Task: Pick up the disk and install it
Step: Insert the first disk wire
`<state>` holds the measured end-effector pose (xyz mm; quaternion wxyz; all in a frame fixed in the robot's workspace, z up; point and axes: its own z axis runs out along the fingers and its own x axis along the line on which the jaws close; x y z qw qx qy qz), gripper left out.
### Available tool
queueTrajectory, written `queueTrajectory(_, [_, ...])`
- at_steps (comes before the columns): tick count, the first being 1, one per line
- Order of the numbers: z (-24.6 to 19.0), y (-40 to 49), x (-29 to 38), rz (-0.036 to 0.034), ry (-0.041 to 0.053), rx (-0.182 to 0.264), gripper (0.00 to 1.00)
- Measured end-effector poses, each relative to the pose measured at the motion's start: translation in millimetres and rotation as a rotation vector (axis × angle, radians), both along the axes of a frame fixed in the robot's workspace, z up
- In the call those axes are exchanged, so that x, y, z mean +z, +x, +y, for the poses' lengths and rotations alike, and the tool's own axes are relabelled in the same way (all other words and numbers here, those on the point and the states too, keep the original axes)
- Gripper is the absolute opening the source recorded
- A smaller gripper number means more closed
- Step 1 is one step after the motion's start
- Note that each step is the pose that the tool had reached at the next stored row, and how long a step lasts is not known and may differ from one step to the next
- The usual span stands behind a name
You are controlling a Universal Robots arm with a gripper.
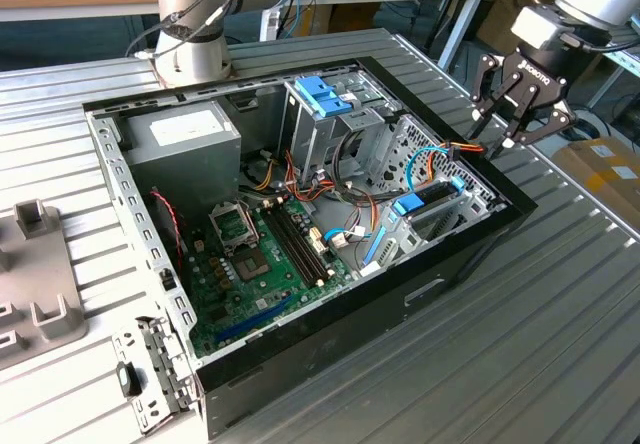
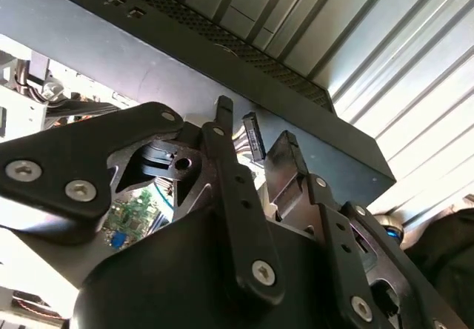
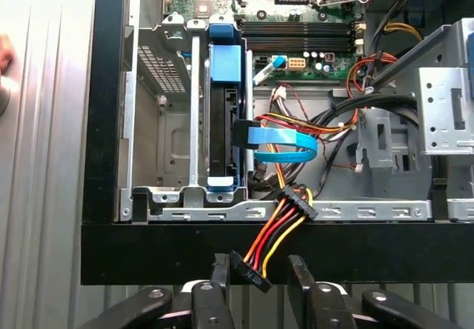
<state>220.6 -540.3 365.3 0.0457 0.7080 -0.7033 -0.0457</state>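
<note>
Fingers of the gripper [image 1: 519, 116] were spread apart and grasped nothing, hovering just outside the black wall of the computer case [image 1: 470, 254], close to a loose power connector [image 3: 247, 269]. Inside, the disk [image 3: 224, 118] in its light-blue carrier stood on edge in the metal bay [image 3: 167, 133] beside that wall, a flat blue cable [image 3: 278, 140] hanging loose above it

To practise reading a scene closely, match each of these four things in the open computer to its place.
Things:
1. disk
2. black connector
3. grey power supply
4. blue handle

Places:
A. atop the upright cage
B. between the fingers of the open gripper
C. on edge in the metal bay
D. beside the motherboard

Pairs: 1-C, 2-B, 3-D, 4-A
</note>
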Motion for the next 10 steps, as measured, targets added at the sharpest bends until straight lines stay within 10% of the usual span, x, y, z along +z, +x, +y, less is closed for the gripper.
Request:
queueTrajectory(3, [-0.1,0.0,0.0,0.0000,0.0002,0.010,0.44])
queueTrajectory(10, [-0.1,0.0,-0.2,0.0000,0.0001,0.202,0.44])
